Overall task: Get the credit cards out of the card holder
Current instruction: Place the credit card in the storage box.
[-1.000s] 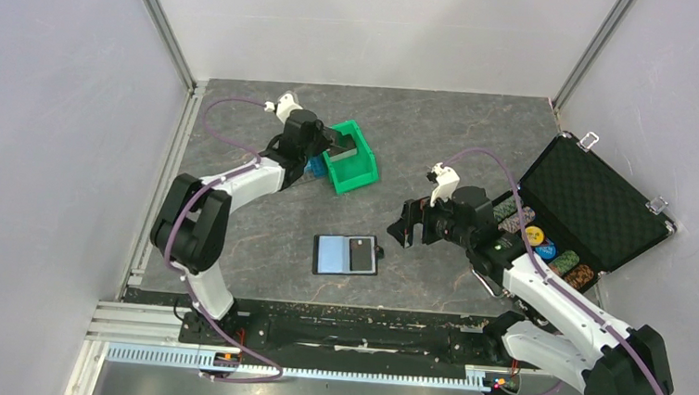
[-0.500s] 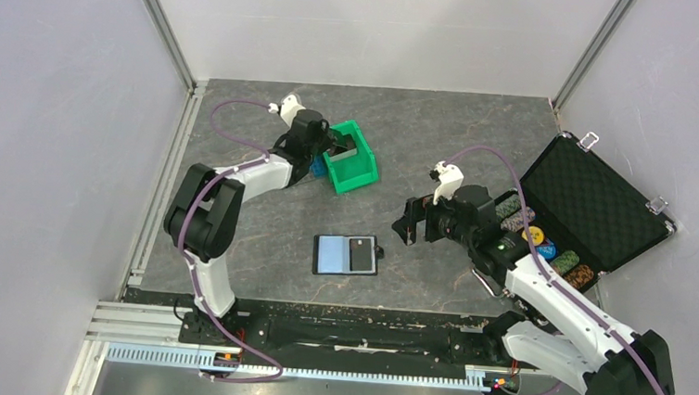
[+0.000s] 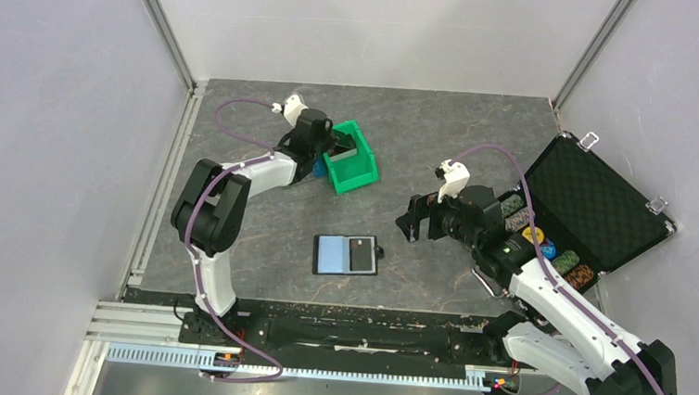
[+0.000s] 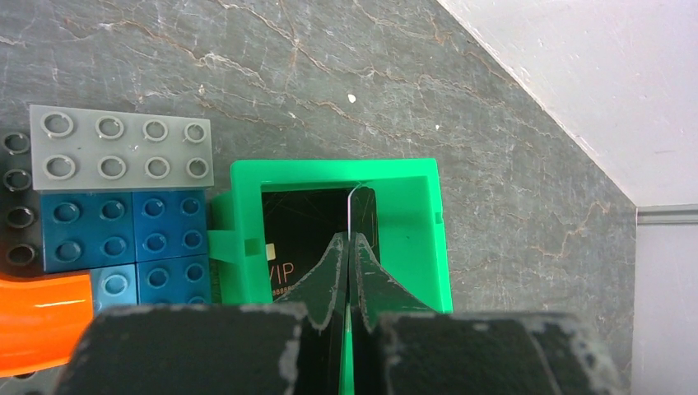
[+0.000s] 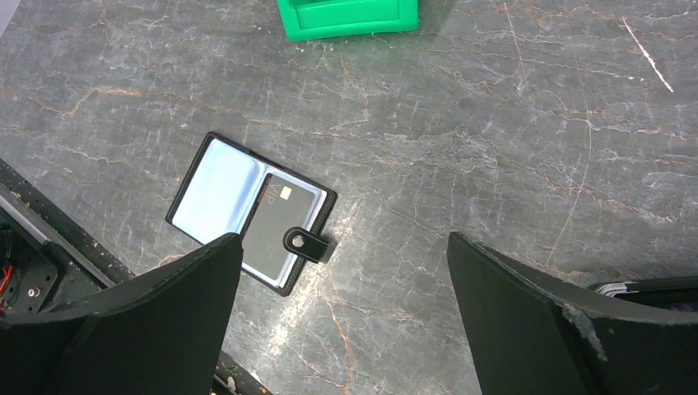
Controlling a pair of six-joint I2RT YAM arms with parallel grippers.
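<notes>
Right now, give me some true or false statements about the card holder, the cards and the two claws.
The card holder lies open on the table. True.
Both its panels are empty. False: a credit card sits in one panel.
The right claw is shut on the holder. False: it is open, apart from it.
The left claw, gripping a thin card, is above the green bin. True.
The bin holds only poker chips. False: a black VIP card lies in it.

Top camera looks down from behind me. My left wrist hangs close over the green bin [image 4: 329, 173]. My right wrist looks down from higher, sharing the card holder [image 5: 214, 193] with the top view.
</notes>
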